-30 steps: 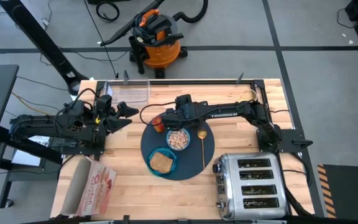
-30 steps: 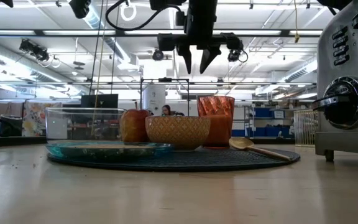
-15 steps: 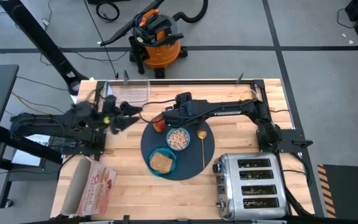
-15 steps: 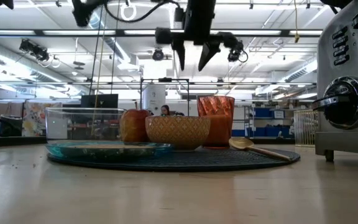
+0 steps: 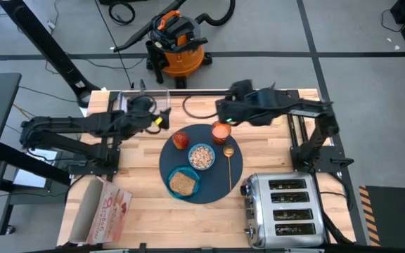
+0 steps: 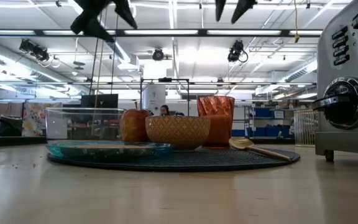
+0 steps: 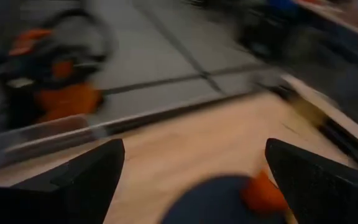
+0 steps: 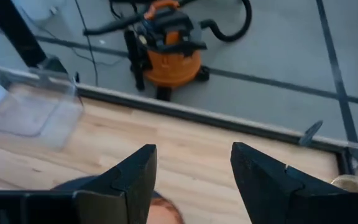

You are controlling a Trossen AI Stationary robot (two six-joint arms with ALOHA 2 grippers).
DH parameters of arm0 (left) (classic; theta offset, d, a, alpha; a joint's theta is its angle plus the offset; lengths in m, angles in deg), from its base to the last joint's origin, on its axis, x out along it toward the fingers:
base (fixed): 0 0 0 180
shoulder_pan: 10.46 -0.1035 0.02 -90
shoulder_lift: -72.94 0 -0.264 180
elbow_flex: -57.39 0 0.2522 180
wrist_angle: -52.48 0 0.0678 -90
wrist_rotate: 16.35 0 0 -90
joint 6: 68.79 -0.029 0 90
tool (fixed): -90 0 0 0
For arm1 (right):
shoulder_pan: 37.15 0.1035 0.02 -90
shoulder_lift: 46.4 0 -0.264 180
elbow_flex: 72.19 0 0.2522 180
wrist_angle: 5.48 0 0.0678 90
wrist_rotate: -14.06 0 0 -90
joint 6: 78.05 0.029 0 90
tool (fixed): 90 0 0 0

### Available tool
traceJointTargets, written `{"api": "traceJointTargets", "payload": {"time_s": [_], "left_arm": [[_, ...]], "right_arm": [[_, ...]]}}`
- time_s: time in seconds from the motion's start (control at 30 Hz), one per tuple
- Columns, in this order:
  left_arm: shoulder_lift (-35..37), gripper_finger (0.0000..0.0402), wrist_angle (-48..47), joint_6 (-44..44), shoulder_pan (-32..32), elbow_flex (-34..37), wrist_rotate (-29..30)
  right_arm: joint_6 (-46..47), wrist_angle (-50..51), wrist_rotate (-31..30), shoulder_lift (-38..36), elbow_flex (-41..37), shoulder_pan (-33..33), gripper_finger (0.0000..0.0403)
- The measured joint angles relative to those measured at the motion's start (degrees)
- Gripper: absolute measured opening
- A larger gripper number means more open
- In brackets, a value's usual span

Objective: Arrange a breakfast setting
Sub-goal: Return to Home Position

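The round dark blue-grey mat (image 5: 216, 184) lies mid-table. On it stand the light-blue bowl (image 5: 202, 156) of cereal, the teal plate (image 5: 173, 191) with the toast slice (image 5: 183, 183), the red-orange fruit (image 5: 181, 140) and the translucent orange cup (image 5: 221, 132); the gold spoon (image 5: 228, 160) lies on it too. In the low view the cup (image 6: 215, 121) stands upright behind the bowl (image 6: 177, 132). My left gripper (image 5: 162, 119) is open and empty, high above the table left of the mat. My right gripper (image 5: 220, 118) is open and empty, high above the cup's far side.
The chrome toaster (image 5: 283, 211) stands at the near right. The pink cereal box (image 5: 104, 211) lies at the near left. A clear container (image 5: 150, 105) sits at the far left edge. An orange shop vacuum (image 5: 178, 43) stands on the floor beyond the table.
My right gripper has risen from just above the fruit and cup and drawn back toward the table's far right, staying open. My left gripper has swung toward the table's right, nearer the mat. The things on the mat have stayed where they were.
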Motion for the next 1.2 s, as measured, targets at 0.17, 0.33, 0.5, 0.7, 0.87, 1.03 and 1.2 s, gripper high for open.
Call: {"api": "traceJointTargets", "payload": {"time_s": [0.17, 0.33, 0.5, 0.7, 0.87, 1.03, 1.2], "left_arm": [[-4.9, 0.0396, -11.0, 18.4, -5.8, -0.2, 5.5], [-8.5, 0.0396, -22.3, 23.4, -11.3, -0.1, 4.3], [-9.5, 0.0396, -24.2, 24.7, -14.9, -0.2, 4.4], [-13.3, 0.0396, -26.9, 24.9, -17.6, -0.1, 4.5], [-15.3, 0.0396, -28.8, 26.2, -17.9, -0.1, 4.0], [-15.2, 0.0376, -31.7, 30.2, -17.8, -0.1, 3.3], [-15.2, 0.0317, -33.8, 32.4, -17.7, -0.1, 1.3]], "right_arm": [[-3.2, -0.7, -1.1, -5.0, 0.0, 1.0, 0.0213], [-4.1, -1.0, -1.4, -6.7, 0.0, 2.0, 0.0213], [-4.0, -1.7, -0.8, -5.4, 0.0, 2.3, 0.0213], [-4.2, -6.4, 1.5, -3.6, 0.0, 2.3, 0.0213], [-4.2, -8.6, 3.8, -3.4, 0.0, 2.7, 0.0213], [-3.5, -9.1, 6.5, -3.7, 0.0, 3.7, 0.0213], [-3.2, -8.6, 7.3, -3.8, 0.0, 4.8, 0.0213]]}}
